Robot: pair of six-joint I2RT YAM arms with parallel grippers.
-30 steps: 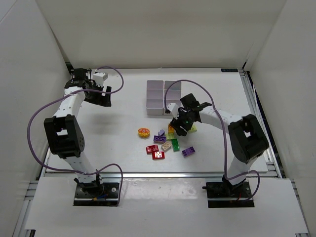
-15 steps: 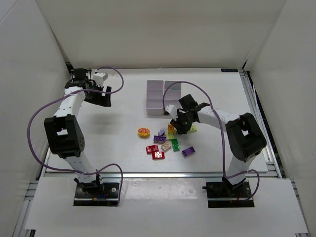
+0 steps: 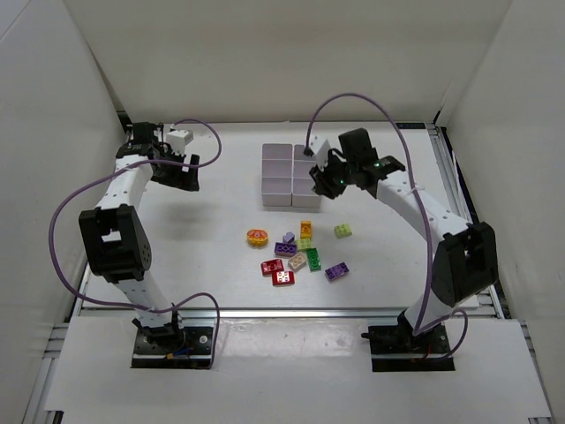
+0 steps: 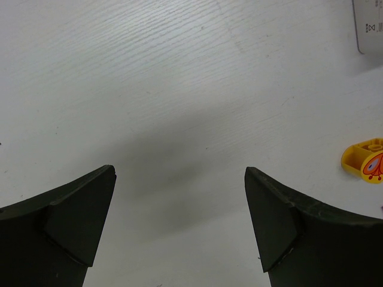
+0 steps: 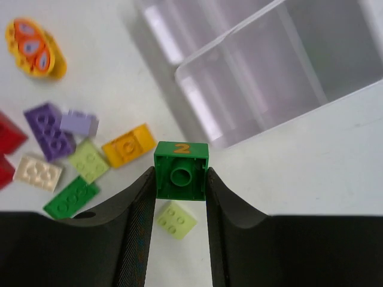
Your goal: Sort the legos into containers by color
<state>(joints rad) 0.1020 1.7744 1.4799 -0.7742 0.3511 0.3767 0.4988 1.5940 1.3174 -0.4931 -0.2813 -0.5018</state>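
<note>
While our right hand (image 5: 181,179) pinches a glossy square green lego (image 5: 181,160), smooth white containers (image 5: 281,78) just ahead of it, studded legos (image 5: 48,131) scattered left, our left hand (image 4: 179,173) gaping over matte counter (image 4: 179,72).

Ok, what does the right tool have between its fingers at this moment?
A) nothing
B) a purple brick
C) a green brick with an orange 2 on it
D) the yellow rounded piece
C: the right wrist view shows the green brick, an orange 2 printed on it, pinched in the right tool, while the purple and yellow pieces lie on the table.
</note>
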